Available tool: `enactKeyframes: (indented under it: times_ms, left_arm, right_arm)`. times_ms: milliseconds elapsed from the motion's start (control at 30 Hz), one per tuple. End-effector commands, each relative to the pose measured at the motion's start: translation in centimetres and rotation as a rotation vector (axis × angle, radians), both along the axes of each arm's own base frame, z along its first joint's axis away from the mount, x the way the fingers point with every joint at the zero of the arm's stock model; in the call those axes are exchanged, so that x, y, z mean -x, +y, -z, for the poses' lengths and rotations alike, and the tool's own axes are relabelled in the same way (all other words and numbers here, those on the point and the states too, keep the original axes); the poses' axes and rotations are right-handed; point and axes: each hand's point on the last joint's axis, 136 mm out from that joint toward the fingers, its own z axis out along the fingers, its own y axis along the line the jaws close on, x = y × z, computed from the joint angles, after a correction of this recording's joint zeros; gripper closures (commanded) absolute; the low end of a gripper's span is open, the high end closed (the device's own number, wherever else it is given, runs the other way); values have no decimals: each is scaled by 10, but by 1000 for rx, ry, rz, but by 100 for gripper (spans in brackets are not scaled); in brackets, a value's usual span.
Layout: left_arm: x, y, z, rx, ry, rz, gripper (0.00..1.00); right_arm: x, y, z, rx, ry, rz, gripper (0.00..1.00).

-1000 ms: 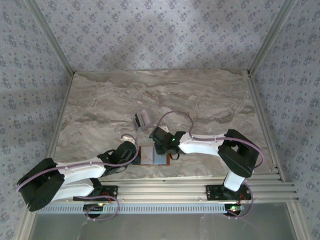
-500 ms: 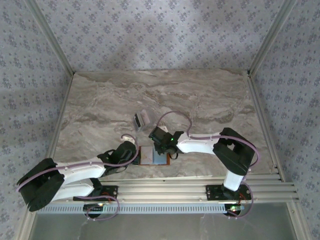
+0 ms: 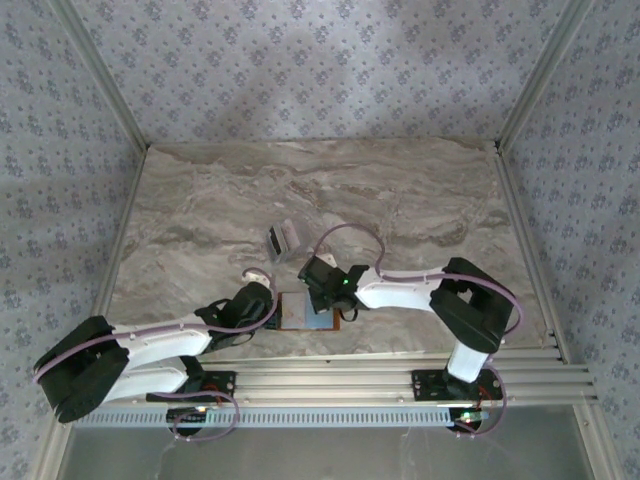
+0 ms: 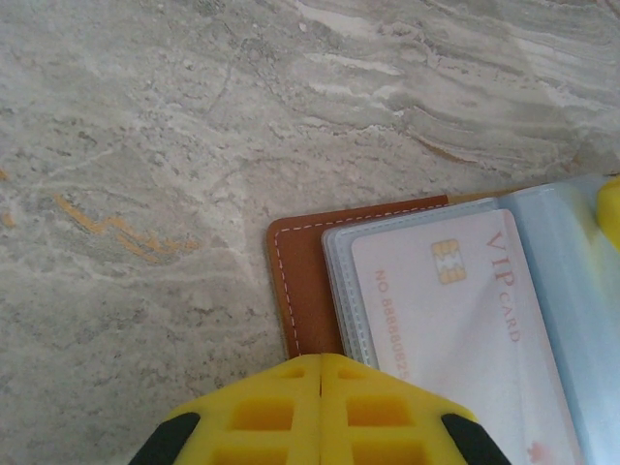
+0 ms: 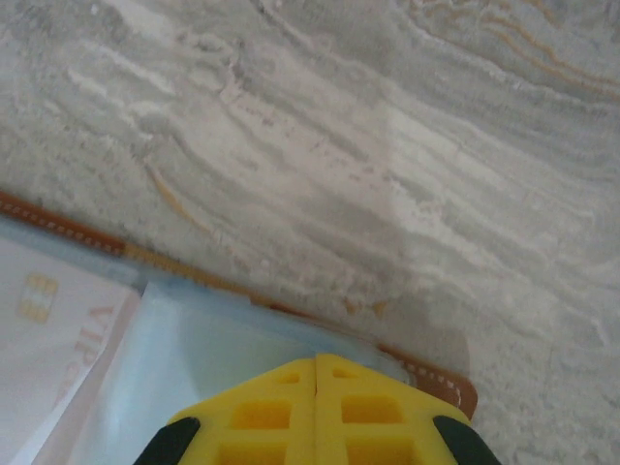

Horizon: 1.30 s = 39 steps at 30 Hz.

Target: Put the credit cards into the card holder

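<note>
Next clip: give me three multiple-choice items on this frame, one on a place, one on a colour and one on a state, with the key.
1. Relative to the brown leather folding wallet, the stack of pale grey-white rectangular cards lies:
A) inside it
B) beyond it, farther from the arm bases
C) nearer the arm bases than it

2. The chip on the white VIP-lettered card is:
A) gold
B) blue
C) black

3. The wallet is:
A) folded shut
B) lying open, with that card tucked inside
C) lifted into the air

Key:
1 B: the top view shows the stack lying apart, farther out on the marble.
2 A: the left wrist view shows a gold chip above the reddish lettering.
3 B: both wrist views show its inside facing up, flat on the marble.
</note>
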Motion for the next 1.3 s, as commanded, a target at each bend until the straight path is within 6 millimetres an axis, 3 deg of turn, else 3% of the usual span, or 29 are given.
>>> enactKeyframes:
  times_ms: [0, 167, 267, 400, 567, 867, 1133, 1233, 1267]
  left_arm:
    - [-2, -1, -1, -27, -6, 8, 94]
    - [-2, -3, 1, -23, 0, 10, 94]
    - [-2, -3, 1, -26, 0, 11, 94]
    - [-2, -3, 0, -25, -1, 11, 94]
    - [-3, -3, 0, -27, -3, 11, 94]
    - [-3, -2, -2, -27, -8, 10, 94]
    - [-3, -2, -1, -30, -8, 10, 94]
    - [-3, -2, 2, -35, -2, 11, 94]
    - [-3, -3, 2, -31, -1, 12, 94]
  right_arm:
    - [13, 7, -19, -64, 10, -73, 100]
    - [23, 21, -32, -163, 38, -122, 100]
    - [20, 17, -31, -120, 27, -115, 100]
    - [9, -3, -28, 5, -5, -60, 73]
    - [4, -4, -17, 74, 1, -60, 62]
    - [-2, -7, 3, 131, 24, -53, 61]
    - [7, -12, 28, 174, 55, -45, 58]
    - [12, -11, 37, 183, 76, -48, 63]
    - [13, -10, 40, 184, 83, -50, 70]
